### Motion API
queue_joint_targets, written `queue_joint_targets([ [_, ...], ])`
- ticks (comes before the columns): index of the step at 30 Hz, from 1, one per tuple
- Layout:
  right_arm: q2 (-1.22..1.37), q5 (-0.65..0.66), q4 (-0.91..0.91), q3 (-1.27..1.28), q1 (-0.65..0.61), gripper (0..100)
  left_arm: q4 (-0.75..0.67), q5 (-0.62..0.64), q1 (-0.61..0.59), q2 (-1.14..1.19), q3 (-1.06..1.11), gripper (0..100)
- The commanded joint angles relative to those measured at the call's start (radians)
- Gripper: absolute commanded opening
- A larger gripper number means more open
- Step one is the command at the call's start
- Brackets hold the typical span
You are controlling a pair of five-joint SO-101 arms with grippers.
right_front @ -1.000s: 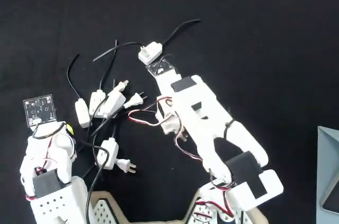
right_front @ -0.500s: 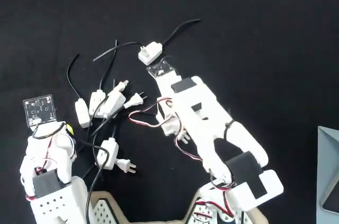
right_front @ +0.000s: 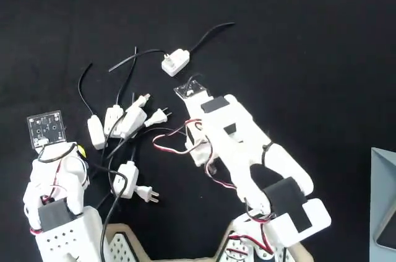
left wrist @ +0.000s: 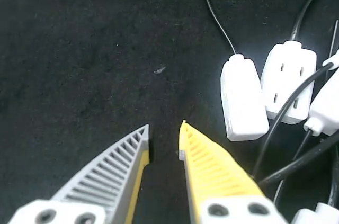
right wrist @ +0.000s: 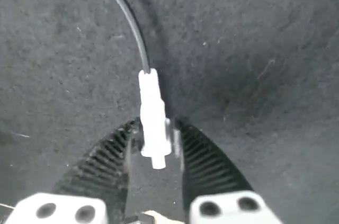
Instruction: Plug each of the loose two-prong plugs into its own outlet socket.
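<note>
A white plug [right_front: 175, 62] with a black cable lies alone on the black cloth. My right gripper [right_front: 189, 88] is around it. In the right wrist view that plug [right wrist: 153, 123] shows between the black fingers [right wrist: 204, 155], which stand apart with slim gaps on both sides; right gripper [right wrist: 153, 126] nearly shut. A tangle of white plugs and sockets lies to the left: a two-slot socket [right_front: 113, 119], a two-prong plug [right_front: 158, 115], another plug [right_front: 133, 184]. My left gripper [left wrist: 164, 128] is open over bare cloth beside a white block [left wrist: 243, 99] and a socket [left wrist: 286, 89].
Black cables loop outward from the tangle [right_front: 127, 73]. A small dark board [right_front: 46, 129] sits on the left arm [right_front: 55, 181]. A grey object [right_front: 383, 194] stands at the right edge. Wide cloth [right_front: 297, 57] lies at the back right.
My right gripper has come down a little around the lone white plug, which stayed where it was. The left arm has not moved.
</note>
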Motion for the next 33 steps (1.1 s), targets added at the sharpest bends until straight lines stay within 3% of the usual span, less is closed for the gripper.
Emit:
queue_joint_targets([
  [1,-0.010,0.068,0.038,-0.007,0.011,1.1,-0.002,0.000,-0.002,-0.006,-0.025,11],
  [6,-0.117,0.074,0.187,-0.094,0.009,1.1,-0.005,0.000,-0.002,-0.006,-0.025,11],
  [12,-0.478,0.074,0.222,-0.114,0.009,1.1,-0.006,0.005,-0.001,-0.006,-0.035,11],
  [19,-0.800,-0.101,0.120,-0.065,-0.063,1.1,-0.063,0.011,-0.002,-0.006,-0.096,11],
  [25,-0.877,-0.187,-0.012,0.033,-0.083,1.1,-0.069,0.170,0.002,-0.006,-0.229,11],
  [28,-0.898,-0.218,-0.061,0.065,-0.107,1.1,-0.104,0.198,0.074,-0.006,-0.259,11],
  [33,-0.969,-0.269,-0.123,0.108,-0.267,1.1,-0.157,0.198,0.302,-0.006,-0.240,11],
])
